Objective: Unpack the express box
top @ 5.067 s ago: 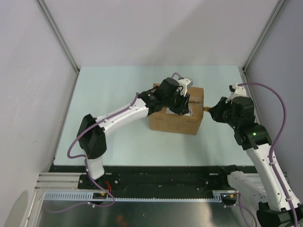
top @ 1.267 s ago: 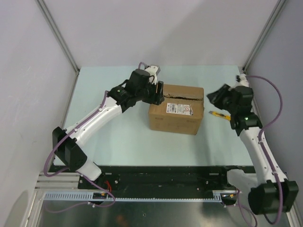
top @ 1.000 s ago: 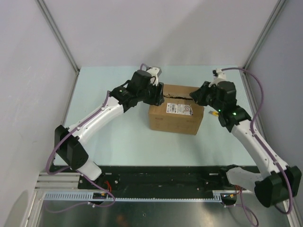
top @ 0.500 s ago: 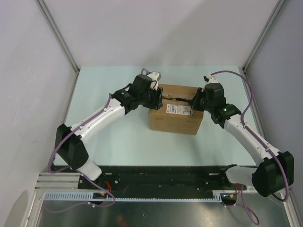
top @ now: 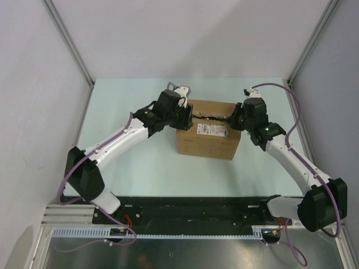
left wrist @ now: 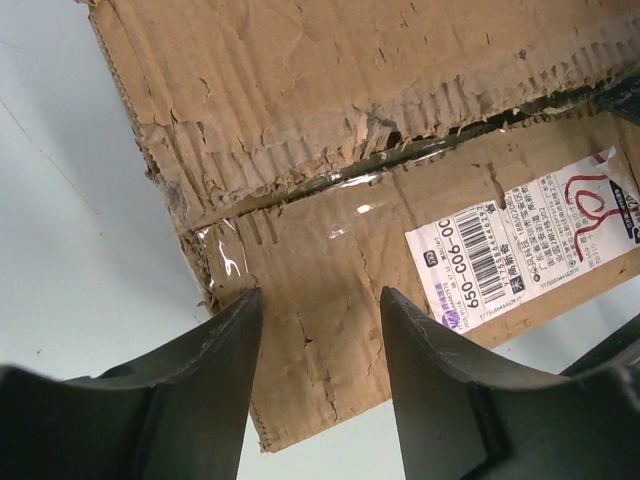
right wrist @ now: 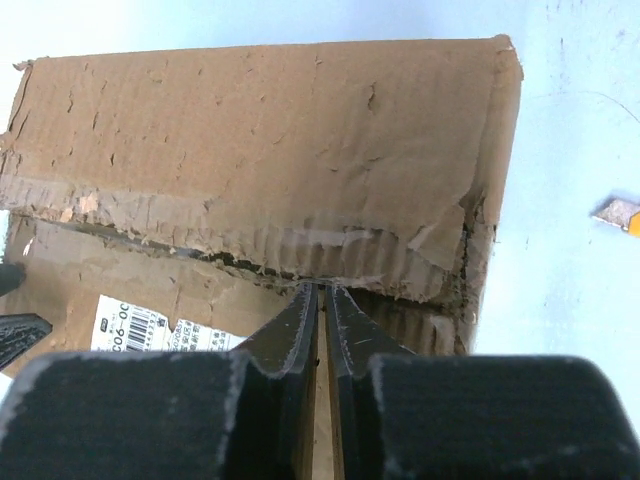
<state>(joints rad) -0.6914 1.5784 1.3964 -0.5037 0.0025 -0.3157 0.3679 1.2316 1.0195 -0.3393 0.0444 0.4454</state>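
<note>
The express box [top: 208, 140] is a brown cardboard carton with a white label [top: 212, 129], standing mid-table. Its top flaps lie flat, and the seam [left wrist: 400, 155] between them is torn and slit. My left gripper [top: 185, 116] hovers over the box's left end. In the left wrist view the left gripper [left wrist: 320, 325] is open, straddling bare cardboard [left wrist: 330, 290] near the corner and holding nothing. My right gripper [top: 232, 118] is at the box's right end. There the right gripper [right wrist: 322, 288] is shut and empty, its tips pressed into the seam on the carton [right wrist: 260, 140].
A yellow utility knife [right wrist: 620, 213] lies on the pale table [right wrist: 570, 120] just right of the box; the right arm hides it from above. Grey walls and metal posts close in the table [top: 134, 162] on three sides. The arm bases sit at the near edge.
The right arm has swung left from beside the knife on the table to the box's right end, its shut tips now at the seam. The left gripper moved from over the box's middle to its left end.
</note>
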